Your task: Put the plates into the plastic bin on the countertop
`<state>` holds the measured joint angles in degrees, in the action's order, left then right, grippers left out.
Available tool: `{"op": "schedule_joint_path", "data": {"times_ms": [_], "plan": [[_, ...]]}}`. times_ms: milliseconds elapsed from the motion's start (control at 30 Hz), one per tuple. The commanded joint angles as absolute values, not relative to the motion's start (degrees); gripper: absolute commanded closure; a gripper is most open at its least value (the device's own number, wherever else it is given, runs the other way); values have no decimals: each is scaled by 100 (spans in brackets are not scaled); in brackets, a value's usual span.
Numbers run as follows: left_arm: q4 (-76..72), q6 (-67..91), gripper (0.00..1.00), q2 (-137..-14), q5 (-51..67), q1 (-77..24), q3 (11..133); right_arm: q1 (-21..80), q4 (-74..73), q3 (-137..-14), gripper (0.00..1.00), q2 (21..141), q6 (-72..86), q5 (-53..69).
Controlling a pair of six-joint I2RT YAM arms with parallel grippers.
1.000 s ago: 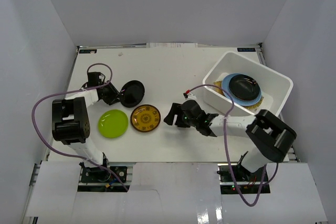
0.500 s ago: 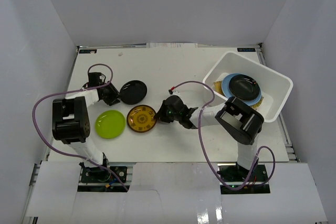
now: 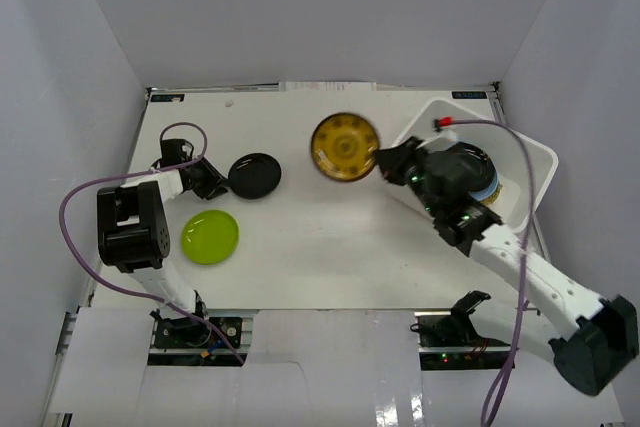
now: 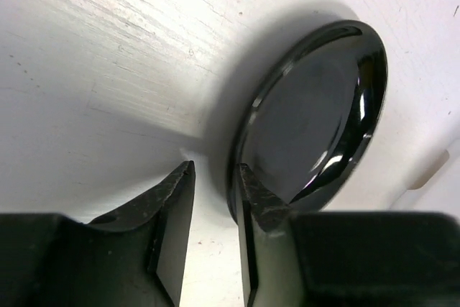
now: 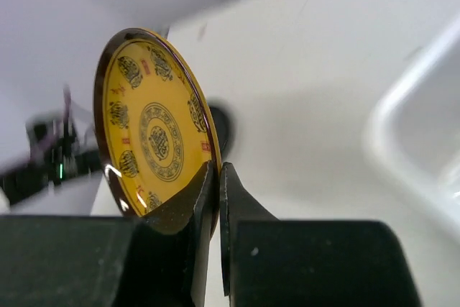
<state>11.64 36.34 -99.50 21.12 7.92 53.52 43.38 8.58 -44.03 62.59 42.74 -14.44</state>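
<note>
My right gripper [image 3: 385, 161] is shut on the rim of an amber patterned plate [image 3: 344, 147], held on edge above the countertop [image 3: 330, 247] just left of the white plastic bin [image 3: 541, 154]. The right wrist view shows that plate [image 5: 154, 131] pinched between the right gripper [image 5: 218, 177] fingers. In the bin lie a light blue plate [image 3: 488, 185] with a black plate [image 3: 463, 163] on it. A second glossy black plate [image 3: 254, 175] lies at the left. My left gripper [image 4: 213, 177] stands open at its near rim [image 4: 309, 116], one finger [image 4: 253, 195] over the rim, the other on the table.
A lime green plate [image 3: 210, 237] lies flat in front of the left arm. A tan woven plate [image 3: 497, 201] shows under the blue one in the bin. The bin's near rim [image 5: 402, 141] is close to the right of the held plate. Purple cables loop round both arms.
The right gripper shut on the amber plate and carried it up off the table, back and right toward the bin. The left gripper stayed at the black plate, its jaws a little narrower.
</note>
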Motion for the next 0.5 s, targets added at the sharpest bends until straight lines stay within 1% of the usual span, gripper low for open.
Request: {"op": "schedule_joint_path", "data": {"times_ms": [0,33,100,133,200,233,333,433,467], "plan": [[985,3735,62,-9984,2399,817,5449,2992,19,-4667,92,5267,3613,-2003],[958,3805,64,-10002,2426,817,5441,2275,-461,-4702,92,4986,3525,-2152],[853,3884,65,-10037,2513,809,5432,1568,-737,-4711,92,4826,3306,-2232],[818,3972,66,-10055,2540,809,5432,894,-947,-4676,92,4808,3287,-2111],[756,4025,70,-10081,2575,809,5440,267,-1019,-4405,92,4816,3357,-1603],[712,4060,72,-10090,2584,809,5440,-206,-993,-4264,92,4808,3427,-1547],[703,4096,80,-10116,2619,800,5449,-719,-984,-3912,92,4982,3542,-1389],[642,4122,100,-10116,2707,800,5458,-826,-984,-3745,92,5089,3551,-1362],[633,4113,100,-10116,2724,800,5467,-826,-976,-3692,92,5054,3559,-1362]]}}
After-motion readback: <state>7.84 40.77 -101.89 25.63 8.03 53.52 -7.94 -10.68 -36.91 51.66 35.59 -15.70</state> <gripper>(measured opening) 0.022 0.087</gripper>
